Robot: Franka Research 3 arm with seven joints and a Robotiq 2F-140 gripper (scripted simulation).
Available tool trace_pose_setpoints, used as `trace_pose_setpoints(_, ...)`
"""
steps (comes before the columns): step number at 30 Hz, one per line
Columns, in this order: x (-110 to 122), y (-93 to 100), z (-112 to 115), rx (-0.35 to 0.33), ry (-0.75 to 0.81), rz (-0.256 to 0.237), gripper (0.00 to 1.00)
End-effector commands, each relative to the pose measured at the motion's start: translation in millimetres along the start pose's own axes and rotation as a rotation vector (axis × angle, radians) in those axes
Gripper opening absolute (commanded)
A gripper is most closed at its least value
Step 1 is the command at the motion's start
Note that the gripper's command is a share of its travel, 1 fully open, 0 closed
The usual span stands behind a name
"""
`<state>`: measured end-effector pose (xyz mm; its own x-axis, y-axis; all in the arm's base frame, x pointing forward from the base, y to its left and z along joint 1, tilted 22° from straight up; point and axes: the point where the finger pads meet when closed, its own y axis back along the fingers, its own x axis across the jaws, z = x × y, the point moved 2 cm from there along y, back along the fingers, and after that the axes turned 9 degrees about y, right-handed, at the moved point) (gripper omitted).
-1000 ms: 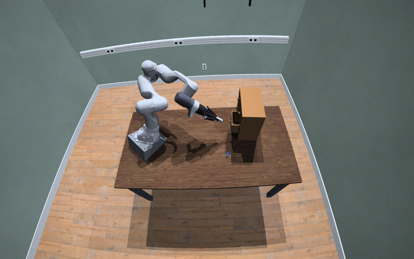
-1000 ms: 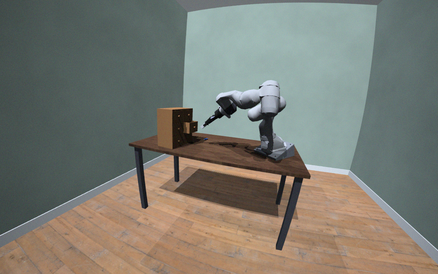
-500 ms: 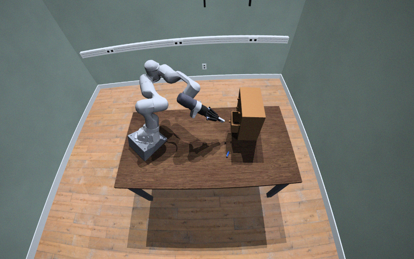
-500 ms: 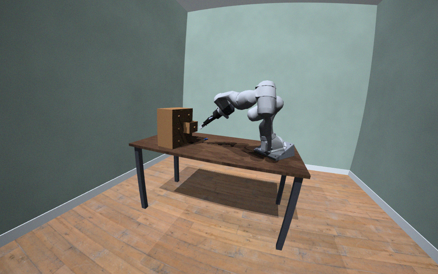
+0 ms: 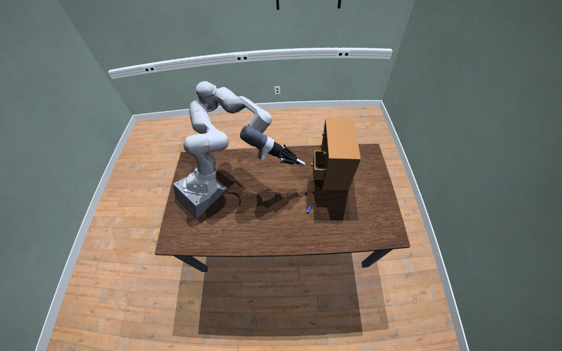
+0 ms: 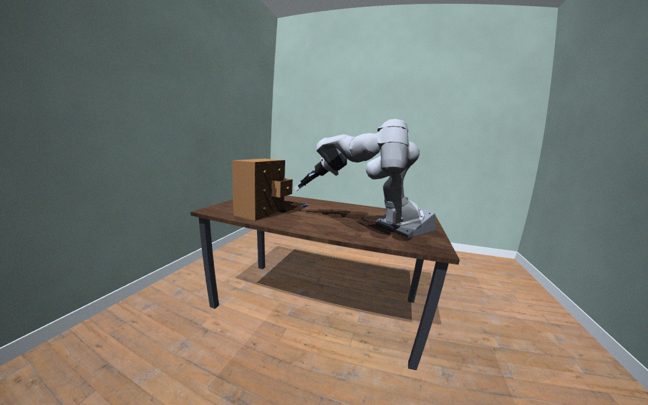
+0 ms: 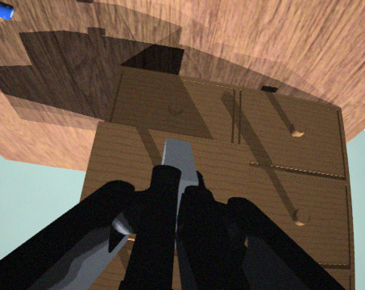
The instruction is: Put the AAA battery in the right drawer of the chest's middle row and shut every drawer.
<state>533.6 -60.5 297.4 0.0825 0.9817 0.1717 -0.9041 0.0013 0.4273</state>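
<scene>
The blue AAA battery (image 5: 308,208) (image 6: 304,205) (image 7: 0,10) lies on the table (image 5: 230,235) (image 6: 346,236) in front of the chest (image 5: 342,139) (image 6: 246,188), toward its near corner in the top view. The right drawer of the middle row (image 5: 319,162) (image 6: 282,188) (image 7: 118,161) stands partly pulled out. My gripper (image 5: 301,163) (image 6: 298,188) (image 7: 174,159) is shut with nothing between the fingers. Its tips point at the front of the pulled-out drawer, a short way off it. The drawer's inside is hidden.
The other drawers of the chest look shut, each with a small knob. The robot base (image 5: 199,194) (image 6: 406,221) stands on the table's far end from the chest. The table edge lies behind the chest.
</scene>
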Motion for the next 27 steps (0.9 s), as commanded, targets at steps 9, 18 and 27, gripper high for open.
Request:
trace_pose_setpoints(9, 3.7, -1.8, 1.4, -0.002, 0.006, 0.005, 0.1)
trace_pose_setpoints(18, 4.2, -2.1, 1.6, -0.002, 0.006, 0.005, 0.1)
trace_pose_setpoints(27, 4.2, -2.1, 1.6, -0.002, 0.006, 0.005, 0.1)
